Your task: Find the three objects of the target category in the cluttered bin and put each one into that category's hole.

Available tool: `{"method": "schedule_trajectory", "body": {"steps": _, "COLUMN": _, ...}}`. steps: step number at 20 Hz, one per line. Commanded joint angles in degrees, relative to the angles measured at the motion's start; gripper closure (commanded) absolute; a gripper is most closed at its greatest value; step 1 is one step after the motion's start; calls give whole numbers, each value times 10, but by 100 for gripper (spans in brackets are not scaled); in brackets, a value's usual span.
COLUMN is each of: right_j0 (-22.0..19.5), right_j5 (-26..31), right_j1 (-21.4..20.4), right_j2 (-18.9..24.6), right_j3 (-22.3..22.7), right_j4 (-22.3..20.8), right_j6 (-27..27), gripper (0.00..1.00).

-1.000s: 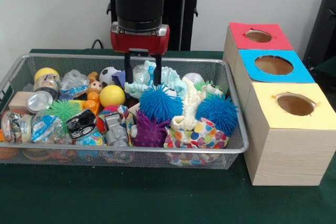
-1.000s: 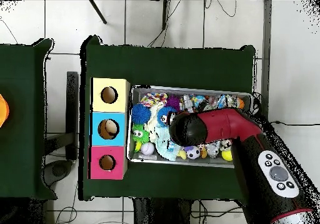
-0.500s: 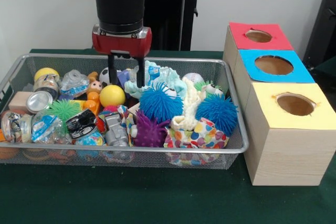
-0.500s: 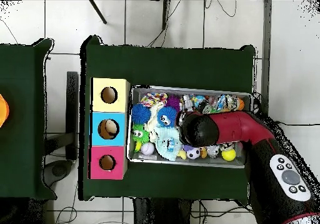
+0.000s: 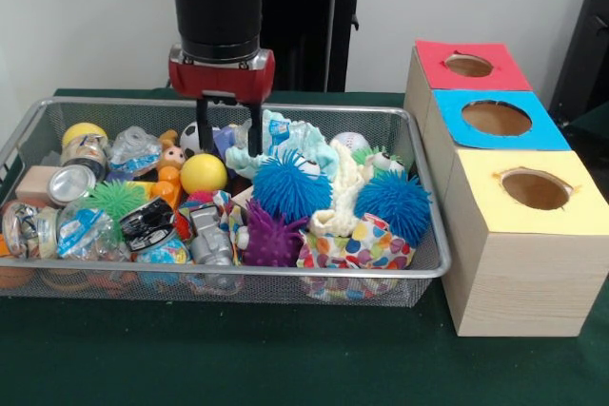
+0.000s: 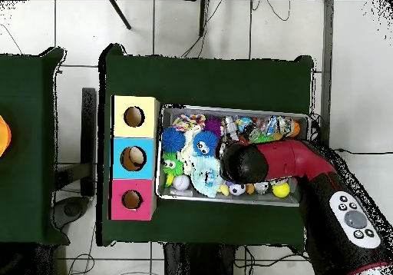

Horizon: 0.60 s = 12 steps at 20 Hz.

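The wire-mesh bin [image 5: 285,271] [image 6: 234,108] is full of toys. One polka-dot cloth [image 5: 366,242] lies bunched at the bin's front right corner, under the cream cloth [image 5: 344,199]; it also shows in the overhead view [image 6: 186,121]. A second dotted piece [image 5: 221,201] peeks out between the toys at mid-bin. My gripper [image 5: 228,145] hangs open and empty over the back middle of the bin, next to the mint-green cloth [image 5: 297,140]. The yellow-surround hole [image 5: 535,189] [image 6: 133,117] is in the nearest wooden box.
Two blue spiky balls [image 5: 290,187] [image 5: 394,204] and a purple spiky one [image 5: 271,239] sit around the cloths. A yellow ball [image 5: 204,174], cans and packets fill the left half. Blue-surround [image 5: 496,119] and red-surround [image 5: 468,66] holes lie behind the yellow one.
My gripper moved left across the back of the bin, away from the mint-green cloth, and then stopped. It stays open and empty. No object moved.
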Motion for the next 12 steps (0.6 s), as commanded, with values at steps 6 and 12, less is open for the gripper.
{"method": "schedule_trajectory", "body": {"steps": 6, "right_j0": -36, "right_j5": -34, "right_j1": -3, "right_j2": -3, "right_j3": 79, "right_j4": -53, "right_j6": -79, "gripper": 0}}
{"method": "schedule_trajectory", "body": {"steps": 12, "right_j0": -60, "right_j5": -32, "right_j1": 20, "right_j2": 7, "right_j3": 64, "right_j4": -67, "right_j6": -94, "gripper": 0}}
